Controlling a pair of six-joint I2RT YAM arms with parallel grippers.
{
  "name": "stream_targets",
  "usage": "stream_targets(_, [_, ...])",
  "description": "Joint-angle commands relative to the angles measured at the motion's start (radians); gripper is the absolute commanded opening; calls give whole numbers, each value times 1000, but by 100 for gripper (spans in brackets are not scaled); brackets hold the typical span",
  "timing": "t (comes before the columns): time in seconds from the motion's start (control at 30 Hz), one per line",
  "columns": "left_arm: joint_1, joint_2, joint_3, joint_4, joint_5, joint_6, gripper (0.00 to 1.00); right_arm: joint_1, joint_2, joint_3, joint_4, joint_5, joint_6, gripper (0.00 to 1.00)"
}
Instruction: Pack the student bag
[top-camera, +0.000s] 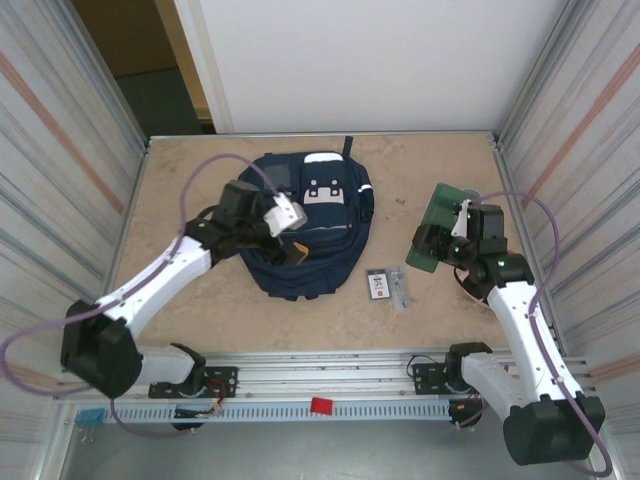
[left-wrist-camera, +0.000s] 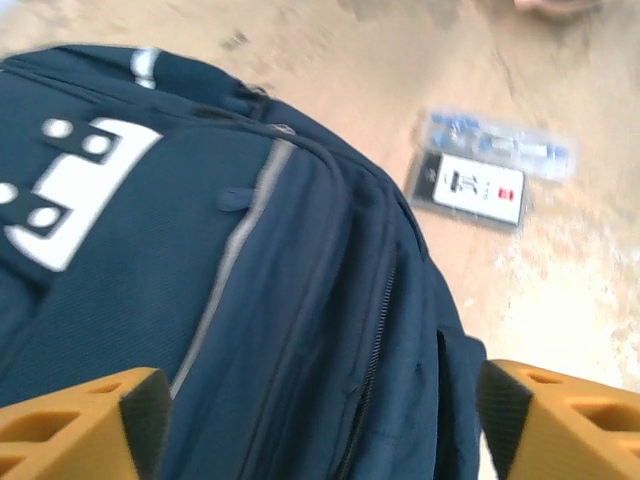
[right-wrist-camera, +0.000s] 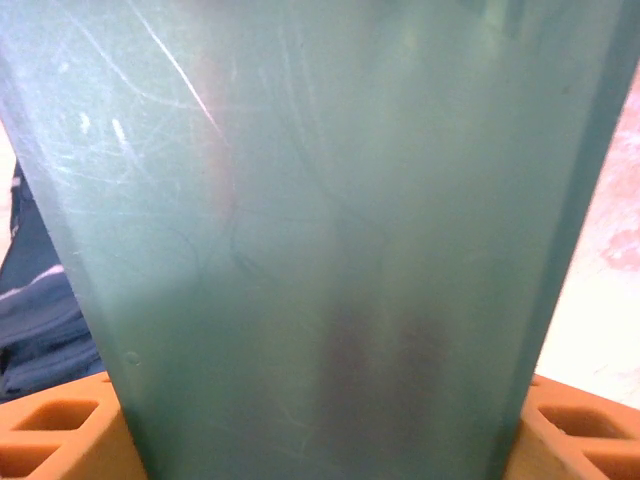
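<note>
The table (top-camera: 200, 310) is walled on three sides, with bare room left in front of the student bag (top-camera: 310, 235), which lies flat mid-table, front up. The left pincer (left-wrist-camera: 320, 415) hangs over its lower side, jaws wide apart, probably to open it. Near the right wall, the right pincer (right-wrist-camera: 320, 445) is clamped on a green pencil box, ready for packing. A card packet (top-camera: 380, 284) and pen packet (top-camera: 399, 288) wait between.

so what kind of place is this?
Likely a lab test cell: an enclosed tabletop, ribbed side panels, and two robot arms bolted to an aluminium rail.
</note>
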Motion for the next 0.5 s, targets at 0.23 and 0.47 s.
stream_targets(0.23, [-89,215,84,133,-233,61,92,2,-61,-72,25,-76,49,54])
stream_targets(0.47, [-87,276,100,194,-352,37,89,2,-82,-78,5,-64,36,53])
